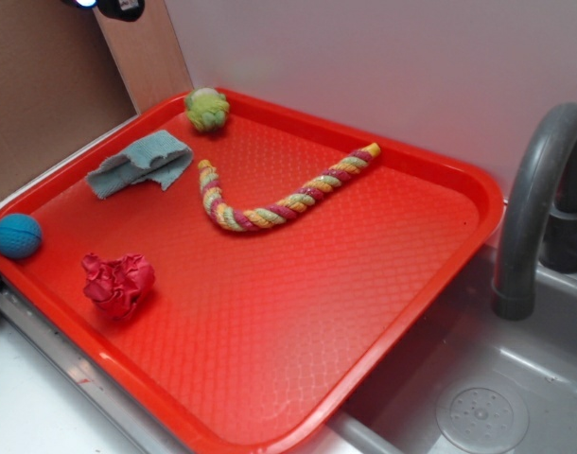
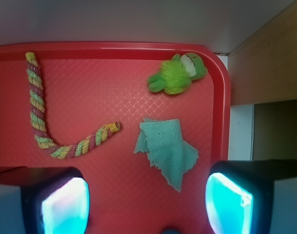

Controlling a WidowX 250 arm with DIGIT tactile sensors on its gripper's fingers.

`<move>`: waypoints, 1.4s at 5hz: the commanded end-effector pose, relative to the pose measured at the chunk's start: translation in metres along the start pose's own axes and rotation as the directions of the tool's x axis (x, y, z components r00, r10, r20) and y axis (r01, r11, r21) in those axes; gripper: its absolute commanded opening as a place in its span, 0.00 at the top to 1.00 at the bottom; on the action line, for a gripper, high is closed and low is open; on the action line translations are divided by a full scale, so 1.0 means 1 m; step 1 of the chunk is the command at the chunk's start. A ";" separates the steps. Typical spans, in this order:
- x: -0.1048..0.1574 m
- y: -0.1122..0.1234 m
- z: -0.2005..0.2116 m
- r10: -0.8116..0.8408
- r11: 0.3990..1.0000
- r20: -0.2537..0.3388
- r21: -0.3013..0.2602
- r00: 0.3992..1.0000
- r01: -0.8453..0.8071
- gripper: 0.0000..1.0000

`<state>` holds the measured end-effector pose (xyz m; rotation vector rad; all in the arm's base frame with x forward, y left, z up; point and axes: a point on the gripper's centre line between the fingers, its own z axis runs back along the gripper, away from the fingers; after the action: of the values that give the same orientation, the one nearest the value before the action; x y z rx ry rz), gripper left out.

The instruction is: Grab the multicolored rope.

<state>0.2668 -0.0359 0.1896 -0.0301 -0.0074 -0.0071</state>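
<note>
The multicolored rope (image 1: 270,206) lies in a J-shaped bend on the red tray (image 1: 364,312), with twisted yellow, pink-red and pale green strands. The wrist view has the rope (image 2: 41,122) at the left, running down from the tray's far rim and curling right. My gripper (image 2: 147,204) hovers high above the tray, open, with nothing between its two glowing pads (image 2: 65,207). The rope sits ahead and to the left of the jaws. In the exterior view only a dark bit of the arm shows at the top left edge.
A teal cloth (image 1: 139,163) lies beside the rope's short end. A yellow-green plush toy (image 1: 206,109) sits in the far corner, a blue ball (image 1: 17,235) at the left rim, a red crumpled cloth wad (image 1: 118,283) nearby. A grey faucet (image 1: 539,189) and sink (image 1: 478,407) stand right.
</note>
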 end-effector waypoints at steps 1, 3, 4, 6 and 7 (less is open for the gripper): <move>0.000 0.000 0.000 0.000 1.000 0.000 0.000 1.000 0.000 0.00; 0.029 -0.039 -0.016 -0.033 0.999 0.030 -0.029 0.999 0.034 0.00; 0.041 -0.064 -0.022 -0.081 0.993 0.045 -0.087 0.996 0.084 0.00; 0.053 -0.139 -0.039 -0.274 0.947 0.026 -0.167 0.961 0.275 0.00; 0.051 -0.167 -0.055 -0.357 0.922 0.012 -0.156 0.934 0.354 0.00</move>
<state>0.3142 -0.1943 0.1142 -0.1561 0.0913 -0.3224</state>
